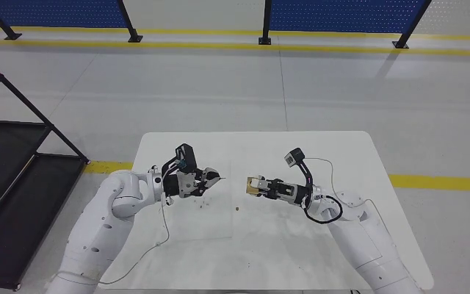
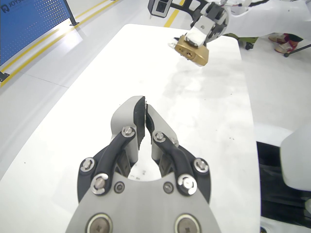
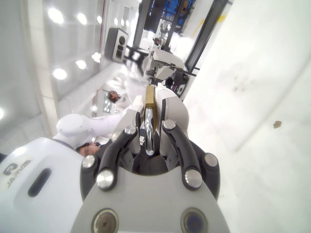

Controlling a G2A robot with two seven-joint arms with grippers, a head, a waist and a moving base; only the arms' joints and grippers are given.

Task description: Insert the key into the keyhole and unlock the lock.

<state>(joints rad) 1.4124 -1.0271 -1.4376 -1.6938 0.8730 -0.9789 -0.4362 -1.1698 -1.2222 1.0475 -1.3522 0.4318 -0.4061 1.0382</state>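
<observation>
My right gripper [image 1: 255, 186] is shut on a brass padlock [image 1: 252, 186] and holds it above the middle of the white table [image 1: 352, 154]. In the left wrist view the padlock [image 2: 194, 52] turns its keyhole [image 2: 189, 54] toward my left gripper [image 2: 146, 103]. In the right wrist view the lock's silver shackle [image 3: 149, 134] lies between the fingers [image 3: 170, 103]. My left gripper [image 1: 214, 178] is shut on the key [image 1: 221, 178], a thin sliver sticking out toward the lock. A short gap separates key and lock.
A small brown speck [image 1: 236, 210] lies on the table below the gap between the grippers. A black rack [image 1: 29, 176] stands left of the table. Blue barrier panels [image 1: 59, 13] line the far floor.
</observation>
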